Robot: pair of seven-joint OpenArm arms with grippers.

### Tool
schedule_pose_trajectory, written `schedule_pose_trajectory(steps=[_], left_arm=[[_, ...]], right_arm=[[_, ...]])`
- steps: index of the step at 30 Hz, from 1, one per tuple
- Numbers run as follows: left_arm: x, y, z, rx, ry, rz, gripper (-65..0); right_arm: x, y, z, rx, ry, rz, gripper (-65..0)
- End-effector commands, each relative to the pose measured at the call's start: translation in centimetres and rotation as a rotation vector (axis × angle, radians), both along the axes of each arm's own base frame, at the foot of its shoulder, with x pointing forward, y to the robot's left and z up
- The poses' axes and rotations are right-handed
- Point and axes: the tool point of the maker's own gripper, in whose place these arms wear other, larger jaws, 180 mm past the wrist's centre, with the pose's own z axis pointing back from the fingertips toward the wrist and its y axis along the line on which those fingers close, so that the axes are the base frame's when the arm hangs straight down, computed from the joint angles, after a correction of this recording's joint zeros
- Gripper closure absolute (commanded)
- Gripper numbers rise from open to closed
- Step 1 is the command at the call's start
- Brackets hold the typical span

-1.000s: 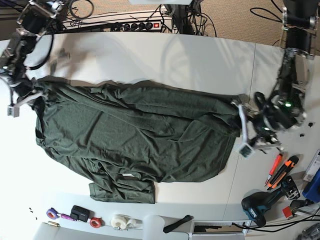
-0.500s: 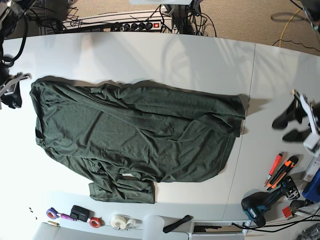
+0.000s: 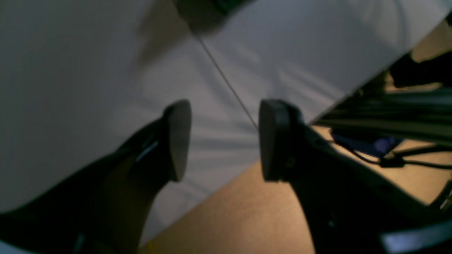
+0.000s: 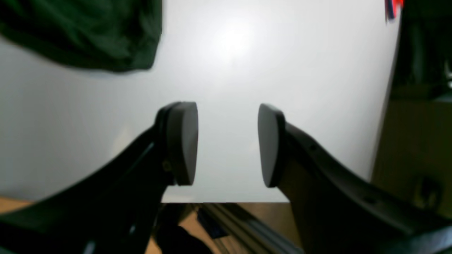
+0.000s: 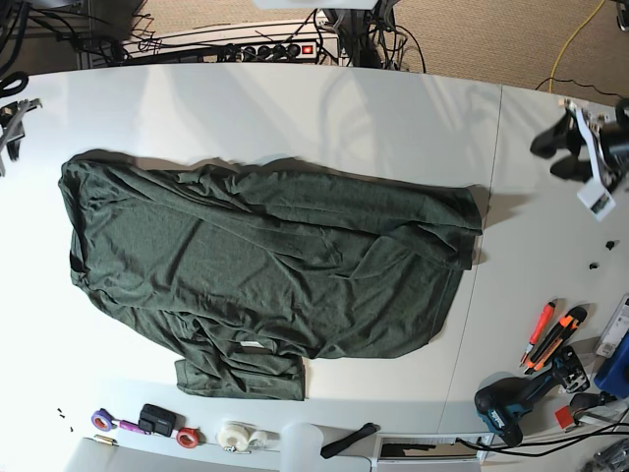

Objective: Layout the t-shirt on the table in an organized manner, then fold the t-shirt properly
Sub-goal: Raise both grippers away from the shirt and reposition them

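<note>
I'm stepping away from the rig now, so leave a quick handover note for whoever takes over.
Left claw: open, empty, off the shirt at the table's edge.
Right claw: open, empty, beside the shirt's edge.
The t-shirt lies spread on the table, wrinkled, with one sleeve sticking out at the near edge.
Done: rough layout.
Left: smooth the wrinkles, square it up, then fold; no fold made yet.

My base view cut off the black right gripper (image 5: 12,123) at its left edge; both wrist views were blurred
</note>
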Motion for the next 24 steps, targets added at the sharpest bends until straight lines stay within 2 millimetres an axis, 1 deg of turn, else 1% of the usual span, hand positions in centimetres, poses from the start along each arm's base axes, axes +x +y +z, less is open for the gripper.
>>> schedule_pose_trajectory(steps=[1, 3, 5, 8, 9, 11, 13, 14, 16, 18, 19, 21, 22, 24], left_arm=[[-0.2, 0.1, 0.5, 0.0, -0.006, -0.01, -29.6], [-1.5, 0.0, -0.2, -0.003, 0.034, -0.011, -29.6], [-2.3, -0.4, -0.5, -0.033, 0.053, -0.011, -29.6], [-2.3, -2.3, -0.1, -0.155, 0.022, 0.015, -29.6], [-2.1, -3.0, -0.1, -0.189, 0.006, 0.034, -29.6], [-2.2, -4.2, -0.7, -0.241, -0.002, 0.068, -29.6], [-2.4, -5.4, -1.2, -0.293, 0.0, 0.097, -29.6], [-2.5, -5.8, -1.4, -0.313, 0.002, 0.11, -29.6], [-2.7, -6.4, -1.9, -0.336, 0.01, 0.132, -29.6], [-2.7, -6.3, -2.6, -0.321, 0.013, 0.152, -29.6], [-2.7, -6.2, -2.9, -0.315, 0.014, 0.16, -29.6], [-2.7, -6.0, -3.2, -0.303, 0.016, 0.17, -29.6], [-2.7, -5.8, -3.3, -0.295, 0.017, 0.172, -29.6], [-2.7, -5.8, -3.4, -0.29, 0.019, 0.172, -29.6]], right_arm=[[1.0, -0.3, 1.4, -0.019, -0.044, 0.027, -27.6], [1.1, -0.5, 1.3, -0.007, -0.056, 0.028, -27.6], [1.2, -0.2, 1.1, 0.006, -0.058, 0.032, -27.6], [1.0, 1.4, 0.2, 0.158, -0.058, 0.012, -27.6], [1.0, 1.1, 0.1, 0.222, -0.088, -0.06, -27.6], [0.2, -0.4, -1.0, 0.317, -0.146, -0.253, -27.6], [-1.2, -1.8, -3.6, 0.398, -0.171, -0.422, -27.6], [-1.8, -2.0, -5.1, 0.453, -0.177, -0.475, -27.6], [-2.4, -1.7, -8.1, 0.595, -0.199, -0.568, -27.6], [-2.1, -0.9, -9.8, 0.76, -0.238, -0.613, -27.6], [-1.5, -0.4, -10.1, 0.848, -0.269, -0.624, -27.6], [-0.4, 0.4, -9.8, 0.997, -0.324, -0.61, -27.6], [0.1, 0.6, -9.4, 1.051, -0.347, -0.604, -27.6], [0.9, 0.6, -8.6, 1.082, -0.379, -0.578, -27.6]])
